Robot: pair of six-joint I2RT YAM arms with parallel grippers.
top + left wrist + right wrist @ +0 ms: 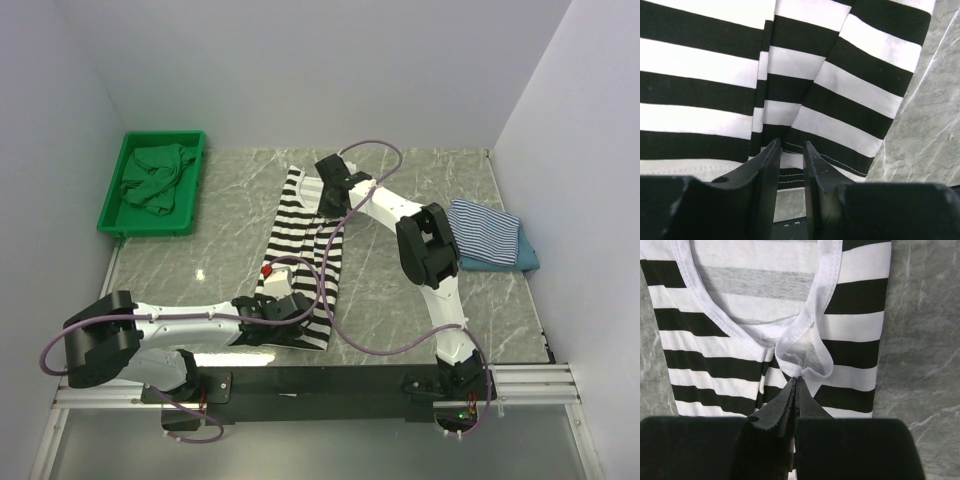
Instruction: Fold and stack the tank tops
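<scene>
At the far left of the grey marble-patterned bench (pixel 420 190), a green plastic tray (pixel 160 137) holds a crumpled dark green cloth (pixel 155 178). In the middle, the black-and-white striped tank top (pixel 300 235) lies with its sides folded in lengthwise. The left gripper (pixel 790 146) sits at its near hem, jaws narrowly apart; I cannot tell whether they pinch cloth. The right gripper (pixel 795 381) is clamped on the top's white-trimmed strap. At right, the folded thin blue-and-white striped top (pixel 485 232) lies on the folded teal-blue top (pixel 527 260).

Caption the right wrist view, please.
Right gripper pinches the white trim of the black-and-white tank top on the marble table.
</scene>
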